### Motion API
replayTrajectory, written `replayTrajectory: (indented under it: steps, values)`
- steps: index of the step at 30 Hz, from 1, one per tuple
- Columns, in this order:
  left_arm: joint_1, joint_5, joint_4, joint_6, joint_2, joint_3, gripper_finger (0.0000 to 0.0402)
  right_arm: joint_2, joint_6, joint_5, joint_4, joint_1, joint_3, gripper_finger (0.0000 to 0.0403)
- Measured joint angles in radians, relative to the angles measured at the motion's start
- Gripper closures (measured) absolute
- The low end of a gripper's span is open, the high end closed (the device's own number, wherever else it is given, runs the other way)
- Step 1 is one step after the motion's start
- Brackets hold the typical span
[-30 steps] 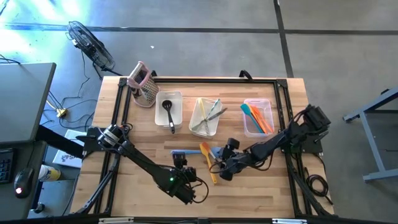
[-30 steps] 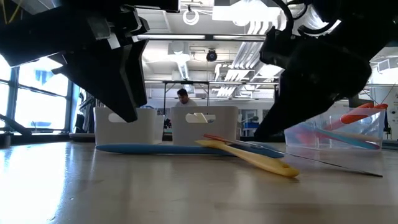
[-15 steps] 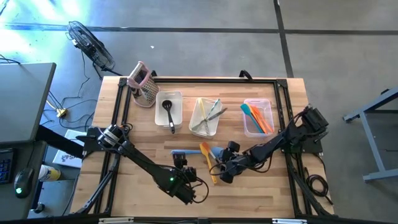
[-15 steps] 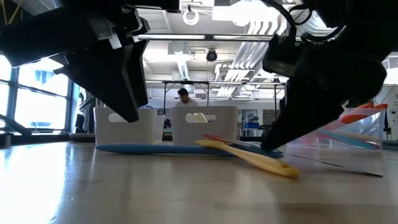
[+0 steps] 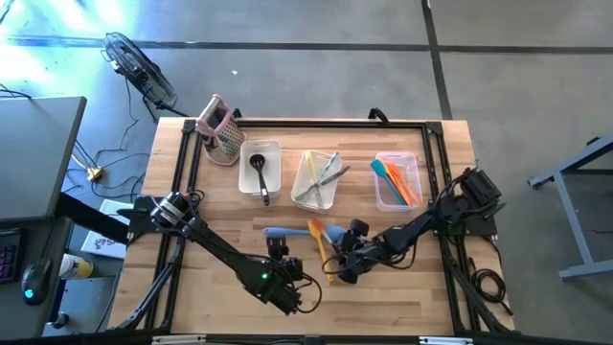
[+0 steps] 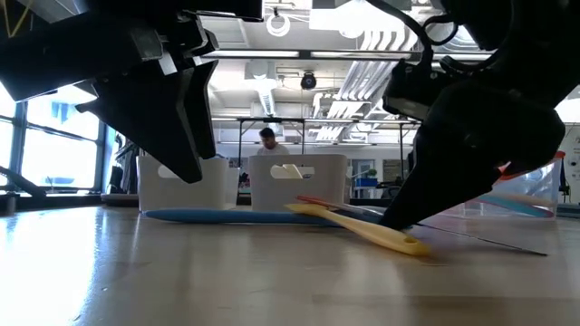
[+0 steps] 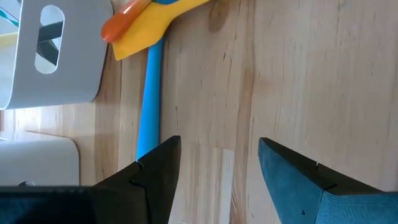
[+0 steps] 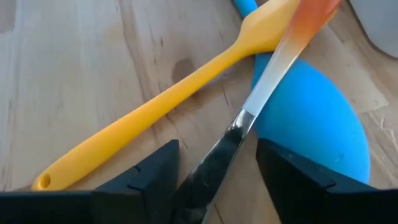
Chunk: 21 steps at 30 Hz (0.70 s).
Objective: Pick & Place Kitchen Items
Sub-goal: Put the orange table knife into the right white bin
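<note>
The right pincer has sunk lower over the worktop, jaws wide and empty, straddling a knife beside the yellow spatula and blue spatula; a grasp looks imminent. The left pincer hovers open nearby, holding nothing.

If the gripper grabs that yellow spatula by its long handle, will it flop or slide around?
The yellow spatula looks like matte silicone, so it probably grips well but may bend slightly. It lies flat, unlikely to roll. Its head sits under the knife, which may shift when it is lifted.
</note>
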Motion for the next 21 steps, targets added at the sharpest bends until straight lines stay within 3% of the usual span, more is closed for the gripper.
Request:
replayTrajectory:
  steps: [5,12,21]
  values:
    - [0.0,0.001,0.001,0.0,0.0,0.0,0.0193,0.001,0.002,0.011,-0.006,-0.001,-0.001,0.025]
    - [0.0,0.012,0.002,0.0,0.0,0.0,0.0193,0.003,0.007,0.018,-0.007,-0.003,-0.002,0.0381]
    - [0.0,0.018,0.006,-0.001,0.0,0.0,0.0193,0.005,0.008,0.043,-0.008,0.001,-0.003,0.0398]
